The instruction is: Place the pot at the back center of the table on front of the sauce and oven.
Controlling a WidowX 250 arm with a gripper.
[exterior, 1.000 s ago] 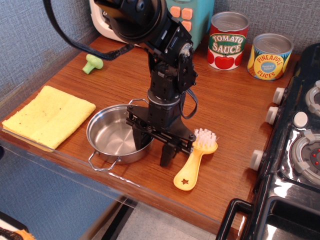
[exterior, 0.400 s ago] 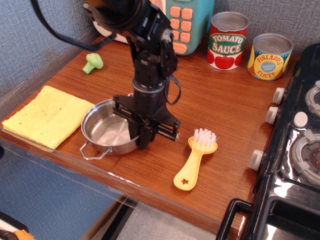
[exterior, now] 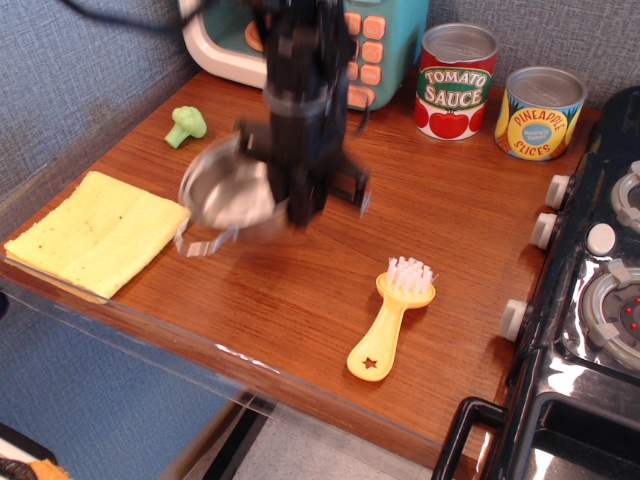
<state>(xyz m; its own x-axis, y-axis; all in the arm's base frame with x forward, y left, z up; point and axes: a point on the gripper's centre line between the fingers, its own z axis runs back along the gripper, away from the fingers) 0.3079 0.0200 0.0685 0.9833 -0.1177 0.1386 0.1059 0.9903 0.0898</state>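
Grey-blue textured wall (exterior: 80, 60) behind, black toy stove (exterior: 590, 300) at right

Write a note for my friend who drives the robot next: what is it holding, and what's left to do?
Gripper: shut on the pot, which is lifted and tilted over the table; the picture is blurred.
Tomato sauce can and oven stand at the back.
Done: pot picked up.
Left: carry it back and set it down in front of the sauce and oven, then let go.

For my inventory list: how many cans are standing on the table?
2. The tomato sauce can stands at the back, right of the oven; the pineapple can is beside it, nearer the stove. None seems hidden.
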